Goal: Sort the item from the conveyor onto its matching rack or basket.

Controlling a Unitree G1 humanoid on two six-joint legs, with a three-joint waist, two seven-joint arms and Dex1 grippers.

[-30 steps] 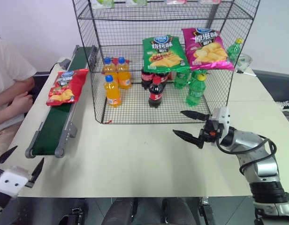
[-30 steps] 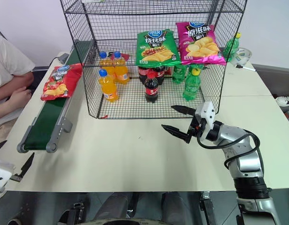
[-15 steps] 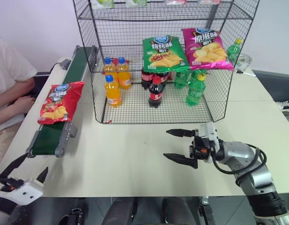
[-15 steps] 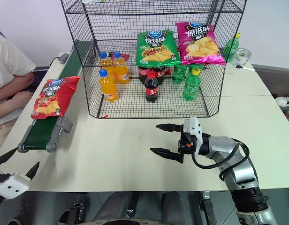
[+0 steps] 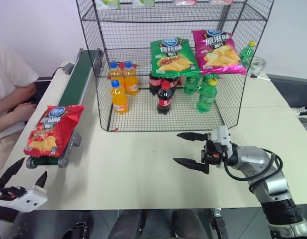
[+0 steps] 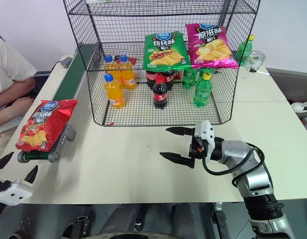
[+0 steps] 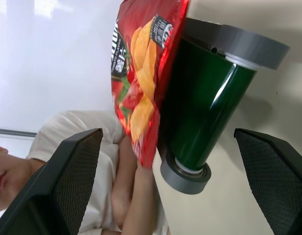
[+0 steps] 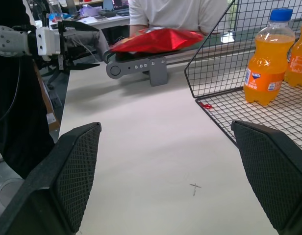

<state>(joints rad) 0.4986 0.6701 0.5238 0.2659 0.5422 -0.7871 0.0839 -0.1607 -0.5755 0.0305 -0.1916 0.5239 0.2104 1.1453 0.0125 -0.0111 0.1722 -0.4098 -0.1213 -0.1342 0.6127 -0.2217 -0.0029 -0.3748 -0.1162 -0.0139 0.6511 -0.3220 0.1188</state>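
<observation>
Chip bag point(image 5: 48, 130) overhangs conveyor point(image 5: 69, 105) end, at one o'clock from spread, empty left gripper point(image 5: 21, 178).

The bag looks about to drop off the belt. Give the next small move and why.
Probably bring the open left hand up under the red crinkly chip bag, because it overhangs the near end roller of the dark green conveyor belt, and that hand sits just below and in front of it.

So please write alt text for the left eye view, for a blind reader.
A red chip bag lies at the near end of the conveyor, overhanging the roller. Both open grippers, left and right, are apart from it.
</observation>
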